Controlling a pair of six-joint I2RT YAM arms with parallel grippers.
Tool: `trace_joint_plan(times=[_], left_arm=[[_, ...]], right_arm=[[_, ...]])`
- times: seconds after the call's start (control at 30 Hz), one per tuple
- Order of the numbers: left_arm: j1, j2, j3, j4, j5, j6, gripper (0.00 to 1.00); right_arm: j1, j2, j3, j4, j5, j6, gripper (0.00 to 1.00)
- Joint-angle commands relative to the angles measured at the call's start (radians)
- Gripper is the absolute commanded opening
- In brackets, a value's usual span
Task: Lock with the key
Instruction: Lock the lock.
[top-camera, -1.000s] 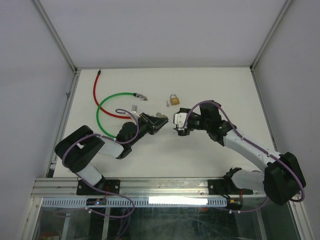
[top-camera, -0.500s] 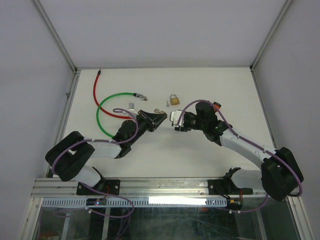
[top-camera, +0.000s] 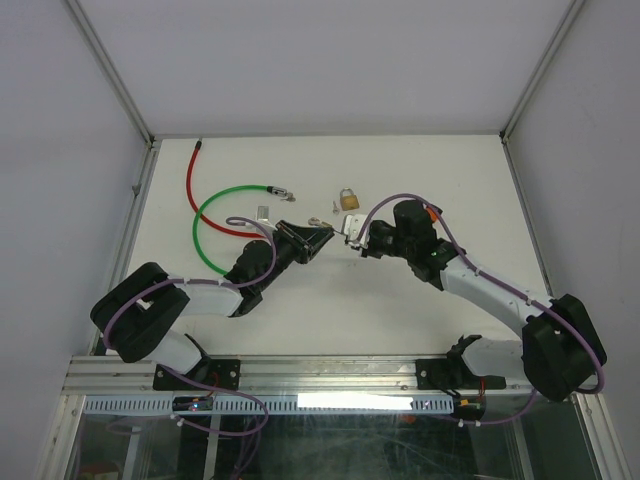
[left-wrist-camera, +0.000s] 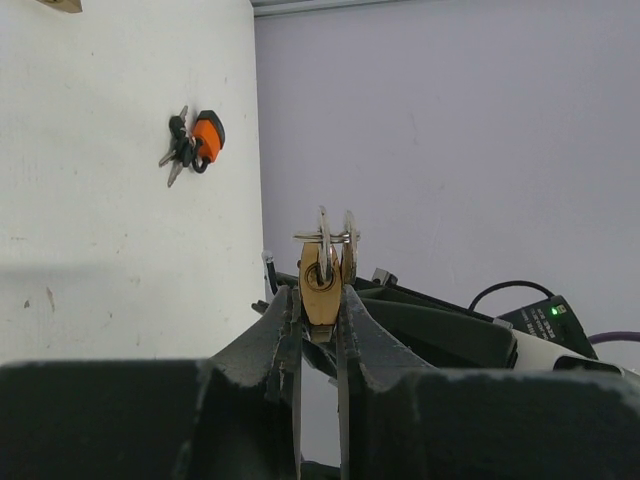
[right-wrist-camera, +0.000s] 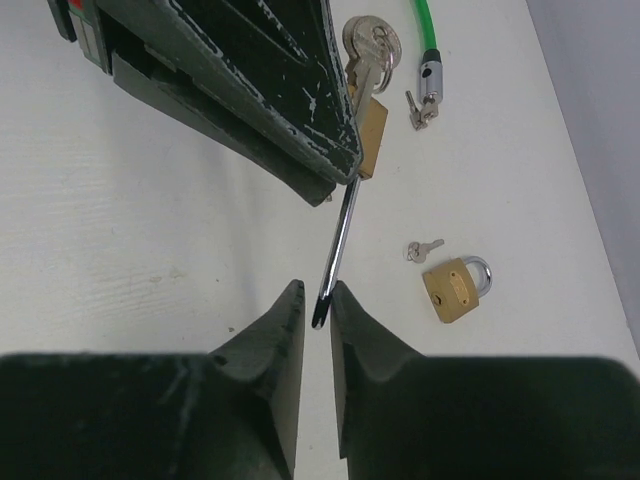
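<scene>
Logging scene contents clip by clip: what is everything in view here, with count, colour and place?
red cable: one, red, far left of the table
green cable: one, green, looped across the red cable
loose padlock: one, brass, flat on the table's far middle
small keys: one or two, silver, beside the loose padlock
key bunch: one, orange tag, on the table
metal piece: one, silver, by the green loop, too small to name
held padlock: one, brass, with ringed keys and a long silver bar
table: one, white
left hand: shut on the held padlock
right hand: fingers either side of the bar's tip, contact unclear
</scene>
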Motion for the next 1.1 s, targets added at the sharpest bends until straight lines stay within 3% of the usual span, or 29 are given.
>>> trace_joint_plan(times=[0.0, 0.1, 0.2, 0.4, 0.47, 0.8, 1.07], left_arm=[[-0.008, -0.005, 0.005, 0.03, -0.029, -0.016, 0.0], [-0.008, -0.002, 0.005, 0.031, -0.026, -0.015, 0.0], [-0.008, 0.0, 0.003, 0.033, -0.025, -0.015, 0.03], [-0.008, 0.003, -0.001, 0.033, -0.022, -0.01, 0.39], [-0.007, 0.009, 0.0, 0.04, -0.016, -0.006, 0.47], [-0.007, -0.004, -0.031, 0.114, 0.005, 0.081, 0.71], [-0.01, -0.131, -0.091, 0.18, 0.051, 0.348, 0.92]], right_arm=[[0.003, -0.005, 0.043, 0.056, -0.02, 0.033, 0.15], [0.002, -0.008, 0.048, 0.047, -0.028, 0.035, 0.02], [-0.002, -0.015, 0.054, 0.044, -0.042, 0.06, 0.0], [-0.074, -0.02, 0.099, 0.024, -0.129, 0.214, 0.0], [-0.098, -0.022, 0.107, 0.016, -0.172, 0.253, 0.0], [-0.165, 0.001, 0.145, -0.031, -0.3, 0.335, 0.0], [-0.195, 0.006, 0.172, -0.081, -0.359, 0.335, 0.0]])
